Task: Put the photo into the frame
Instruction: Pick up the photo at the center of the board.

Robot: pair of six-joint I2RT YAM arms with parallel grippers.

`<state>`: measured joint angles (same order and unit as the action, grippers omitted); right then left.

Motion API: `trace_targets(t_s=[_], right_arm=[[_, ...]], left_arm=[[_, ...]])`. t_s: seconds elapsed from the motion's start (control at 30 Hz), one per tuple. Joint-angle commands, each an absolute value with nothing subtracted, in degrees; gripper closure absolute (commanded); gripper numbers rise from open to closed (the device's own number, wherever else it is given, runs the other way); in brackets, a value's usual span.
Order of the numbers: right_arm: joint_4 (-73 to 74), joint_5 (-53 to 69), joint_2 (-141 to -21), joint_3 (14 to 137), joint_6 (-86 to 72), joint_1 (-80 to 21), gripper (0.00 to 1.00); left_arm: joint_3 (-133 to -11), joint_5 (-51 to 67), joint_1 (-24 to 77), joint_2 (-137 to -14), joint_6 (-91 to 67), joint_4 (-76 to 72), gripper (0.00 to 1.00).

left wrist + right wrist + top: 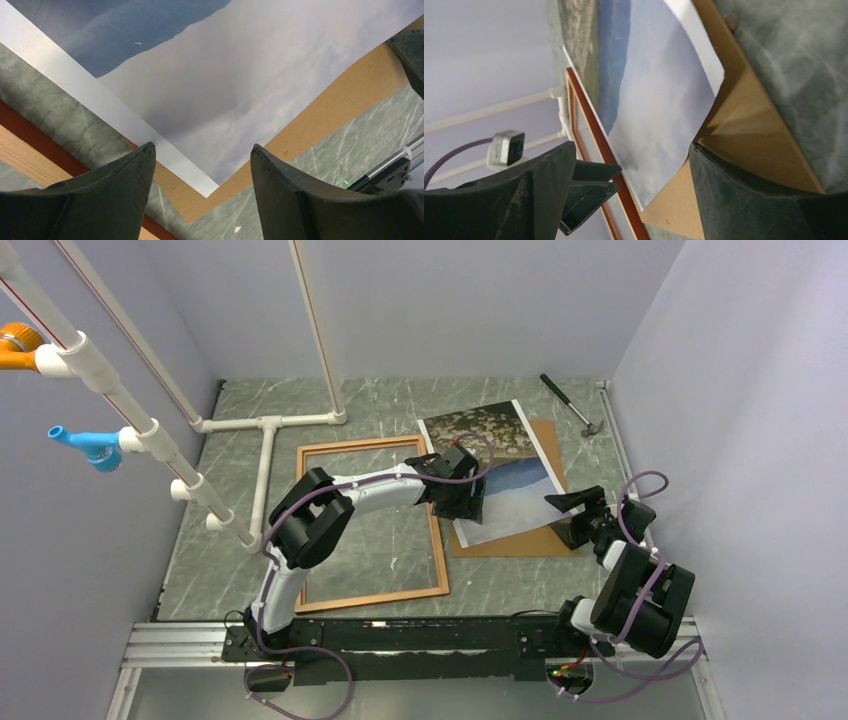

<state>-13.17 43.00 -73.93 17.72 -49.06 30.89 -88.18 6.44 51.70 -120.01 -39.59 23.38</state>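
You're at pickup: L claw (462,502) & R claw (568,518) spread (nothing held); next, pinch the photo (515,480) by its edge, carry to the frame (360,444).

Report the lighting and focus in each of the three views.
Top external: soft, even light, faint shadows, the photo and the frame crisp. Left wrist: the photo sharp, the left gripper dark and slightly soft close to the lens. Right wrist: the right gripper near-black, the table blurred, the backing panel shadowed beside the photo's edge.
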Motion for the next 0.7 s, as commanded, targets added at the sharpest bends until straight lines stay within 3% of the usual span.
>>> trace_targets(t_s=[0.0,0.37,0.67], right_arm=[[-29.8,50.8,-74.2,15.0,-54.9,30.9,0.16],[-41.2,53.4,-79.9,12.4,-57.3,30.9,0.26],[-46.6,52.9,-89.0,13.0,-58.7,30.2,0.51]], left_arm=[[-88.3,8.3,52.0,-122.3,-38.6,23.8,0.27],[-88.4,8.7,52.0,-122.7,-38.6,23.7,0.27],[-87.5,9.7,52.0,-122.0,-38.7,21.7,0.27]])
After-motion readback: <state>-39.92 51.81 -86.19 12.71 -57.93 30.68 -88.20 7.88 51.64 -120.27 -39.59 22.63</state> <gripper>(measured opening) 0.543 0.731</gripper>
